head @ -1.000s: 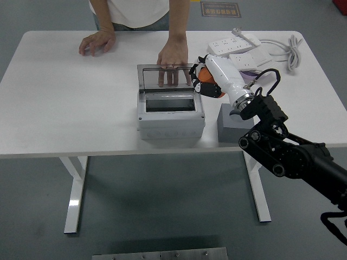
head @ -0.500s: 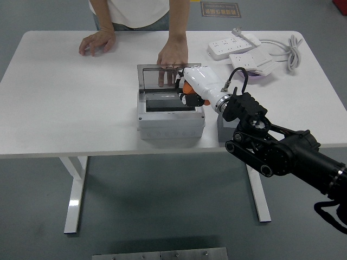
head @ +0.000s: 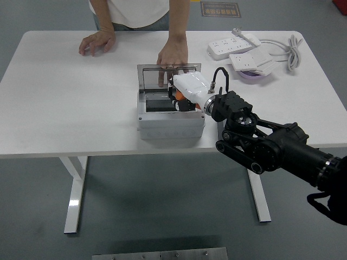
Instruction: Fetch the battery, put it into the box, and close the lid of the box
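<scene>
A grey box (head: 171, 122) stands near the table's front edge with its clear lid (head: 154, 76) swung open toward the far side. My right hand (head: 182, 97) reaches over the box's open top, its fingers curled around an orange battery (head: 178, 94) just above the dark interior. A person at the far side rests one hand (head: 173, 54) on the lid's back edge and the other hand (head: 97, 41) flat on the table. My left arm is out of sight.
Two white power strips (head: 238, 49) with a coiled cable (head: 290, 51) lie at the back right, beside a purple dish (head: 250, 77). A grey block sits right of the box, mostly hidden behind my right arm.
My right hand has moved left with the battery, from beside the grey block to over the box's opening, and has come lower. The person's hands have stayed put.
</scene>
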Robot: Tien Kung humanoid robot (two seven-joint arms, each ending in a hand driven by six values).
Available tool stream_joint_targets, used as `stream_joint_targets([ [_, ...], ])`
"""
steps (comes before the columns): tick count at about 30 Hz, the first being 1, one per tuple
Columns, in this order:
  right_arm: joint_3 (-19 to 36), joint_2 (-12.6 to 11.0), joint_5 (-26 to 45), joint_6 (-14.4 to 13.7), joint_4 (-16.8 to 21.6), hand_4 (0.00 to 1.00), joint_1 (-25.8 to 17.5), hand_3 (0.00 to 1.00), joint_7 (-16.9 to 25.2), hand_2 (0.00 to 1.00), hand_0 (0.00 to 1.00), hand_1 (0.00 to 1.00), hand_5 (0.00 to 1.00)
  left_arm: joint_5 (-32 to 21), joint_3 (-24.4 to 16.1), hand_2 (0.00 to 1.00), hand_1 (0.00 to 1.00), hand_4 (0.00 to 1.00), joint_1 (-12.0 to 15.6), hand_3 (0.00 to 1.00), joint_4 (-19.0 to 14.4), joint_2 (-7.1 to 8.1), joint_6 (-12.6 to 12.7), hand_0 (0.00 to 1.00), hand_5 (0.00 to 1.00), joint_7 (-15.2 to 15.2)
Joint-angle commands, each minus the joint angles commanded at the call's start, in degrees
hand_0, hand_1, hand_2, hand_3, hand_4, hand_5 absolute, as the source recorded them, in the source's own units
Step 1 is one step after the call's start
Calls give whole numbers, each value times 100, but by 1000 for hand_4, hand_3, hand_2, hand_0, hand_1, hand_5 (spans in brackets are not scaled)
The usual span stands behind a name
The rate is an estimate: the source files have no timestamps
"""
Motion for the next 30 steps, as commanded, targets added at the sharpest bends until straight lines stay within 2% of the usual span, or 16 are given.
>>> stream_joint_targets([
  [11, 81, 239, 83, -81, -105, 349, 164, 347, 21, 250, 216, 260, 2, 75, -43, 662, 749, 593, -47, 581, 0, 11, -20, 679, 209, 30],
  [22, 186, 569, 159, -332, -407, 359, 169, 350, 114, 251, 217, 262, 2, 187, -99, 663, 749, 594, -122, 581, -1, 24, -60, 679, 216, 68],
  [30, 206, 609, 204, -554, -600, 360, 117, 349, 202, 252, 215, 264, 2, 228, -116, 662, 749, 592, -159, 580, -2, 39, -78, 678, 217, 77],
])
